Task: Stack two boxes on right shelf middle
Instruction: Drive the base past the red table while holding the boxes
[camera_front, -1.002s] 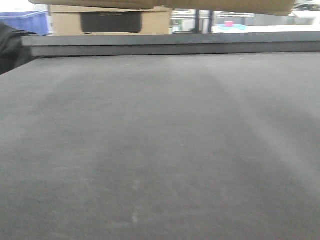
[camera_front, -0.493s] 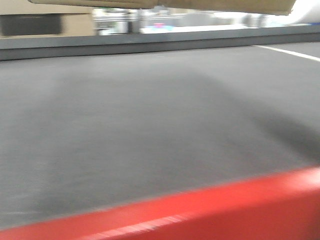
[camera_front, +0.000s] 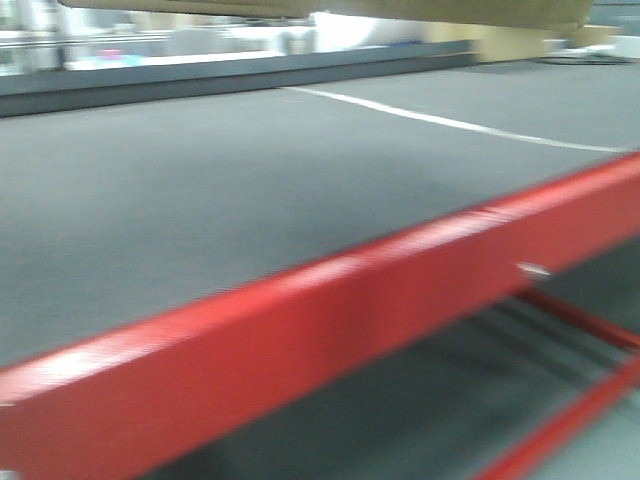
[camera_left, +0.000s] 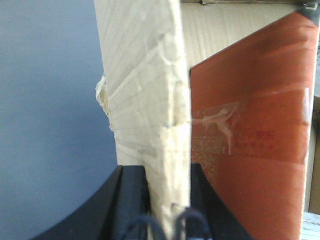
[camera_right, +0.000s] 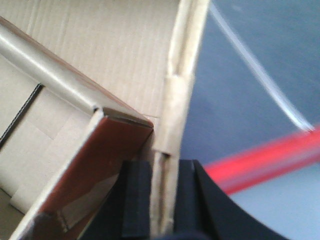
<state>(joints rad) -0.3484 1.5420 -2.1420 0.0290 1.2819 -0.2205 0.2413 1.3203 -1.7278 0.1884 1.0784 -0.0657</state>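
Note:
A brown cardboard box (camera_front: 420, 10) hangs along the top edge of the front view, carried between both arms. My left gripper (camera_left: 167, 200) is shut on the box's jagged, wrinkled side wall (camera_left: 145, 90), one black finger on each face. A reddish-brown inner flap (camera_left: 255, 130) with a strip of clear tape lies to its right. On the opposite side, my right gripper (camera_right: 165, 200) is shut on another wall (camera_right: 182, 80) of the same box, whose open inside (camera_right: 100, 50) shows to the left. The shelf is out of view.
A red-framed table (camera_front: 330, 320) with a grey top (camera_front: 180, 200) crosses the front view diagonally, close below the box. Its red lower bars (camera_front: 580, 400) show at the bottom right. A white line (camera_front: 450, 122) runs across the grey table top. The background is blurred.
The front view has swung right: the table's red frame came into view and now cuts across the picture. The box stays at the top edge, held by both grippers.

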